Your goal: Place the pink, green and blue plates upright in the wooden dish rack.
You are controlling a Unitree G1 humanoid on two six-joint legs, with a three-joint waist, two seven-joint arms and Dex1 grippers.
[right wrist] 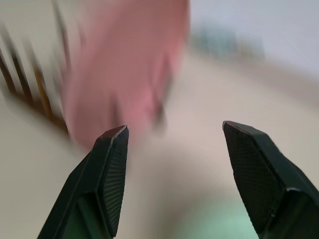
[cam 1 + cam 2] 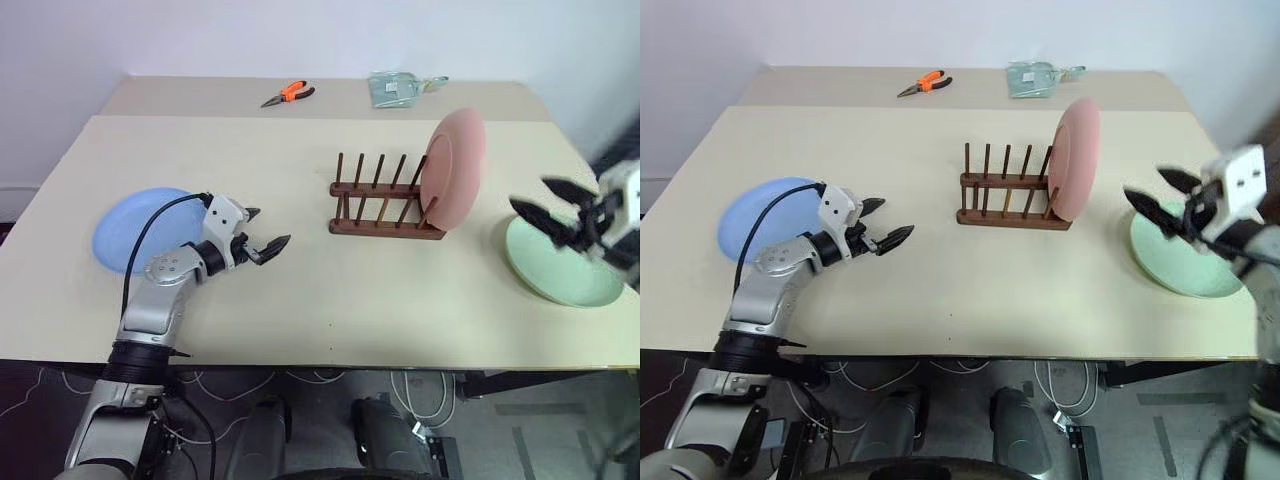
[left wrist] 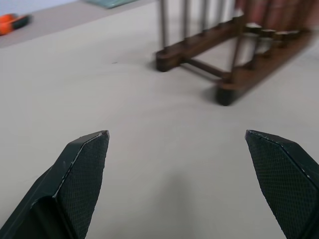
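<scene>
The pink plate (image 2: 455,165) stands upright in the right end of the wooden dish rack (image 2: 385,205) at the table's middle. Flat on the table at the right lies the green plate (image 2: 555,268), and my right gripper (image 2: 548,204) hovers open above its left rim, empty. The blue plate (image 2: 135,228) lies flat at the left. My left gripper (image 2: 267,230) is open and empty just right of the blue plate, pointing toward the rack (image 3: 234,55). In the right wrist view the pink plate (image 1: 124,69) sits ahead of the open fingers.
Orange-handled pliers (image 2: 288,94) and a pale green packet (image 2: 398,88) lie at the table's far edge. A black cable (image 2: 150,225) loops over the left wrist. The near table edge (image 2: 330,366) runs just below the arms.
</scene>
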